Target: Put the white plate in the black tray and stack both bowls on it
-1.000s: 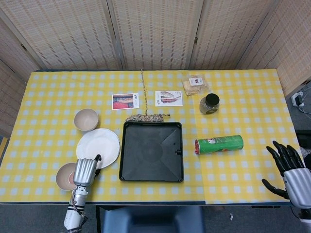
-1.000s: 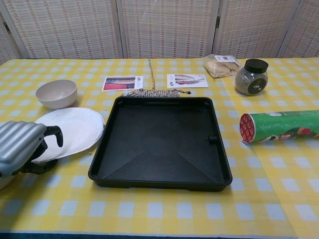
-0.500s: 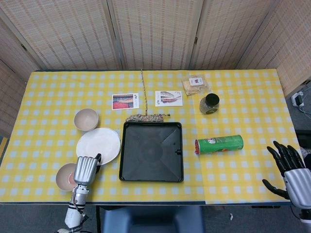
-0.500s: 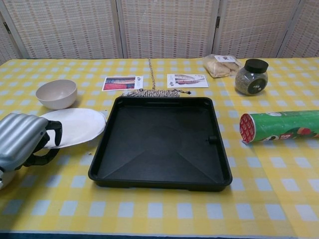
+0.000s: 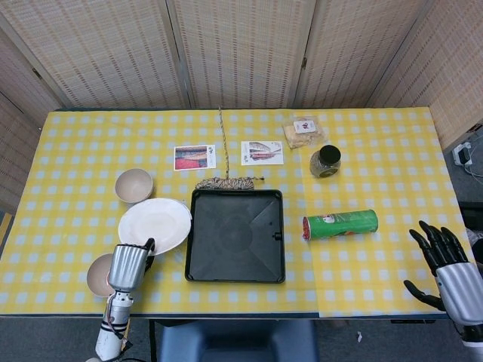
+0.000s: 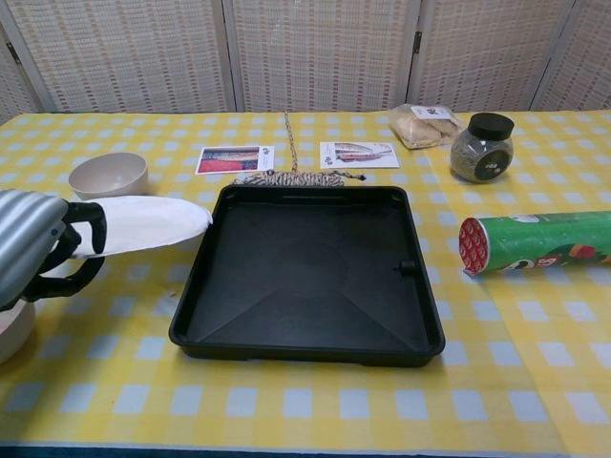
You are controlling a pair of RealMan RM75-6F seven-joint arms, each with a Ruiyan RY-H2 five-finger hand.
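**Plate lifted at left, right edge reaching the tray's left rim**

Your left hand (image 6: 33, 250) has the white plate (image 6: 143, 225) pinched at its near-left rim, dark fingers (image 6: 81, 215) curled over the top. In the chest view the plate sits off the cloth, roughly level, its right edge just at the left rim of the black tray (image 6: 196, 286). From the head view the plate (image 5: 155, 225) barely overlaps that rim.

Tray interior is bare, walls low all round. A small knob (image 6: 407, 267) sits on the inside of the right wall.

Bowls: one beige bowl (image 6: 108, 175) is on the table just far of the plate, close to its far rim. The second bowl (image 5: 98, 274) sits near-left, partly under your left hand, at the table's near edge.

A coil of twine (image 6: 289, 177) lies against the tray's far wall. The green can (image 6: 537, 241) lies on its side right of the tray, apart from it.

Your right hand (image 5: 445, 268) is above the near-right corner of the table, fingers spread, holding nothing.
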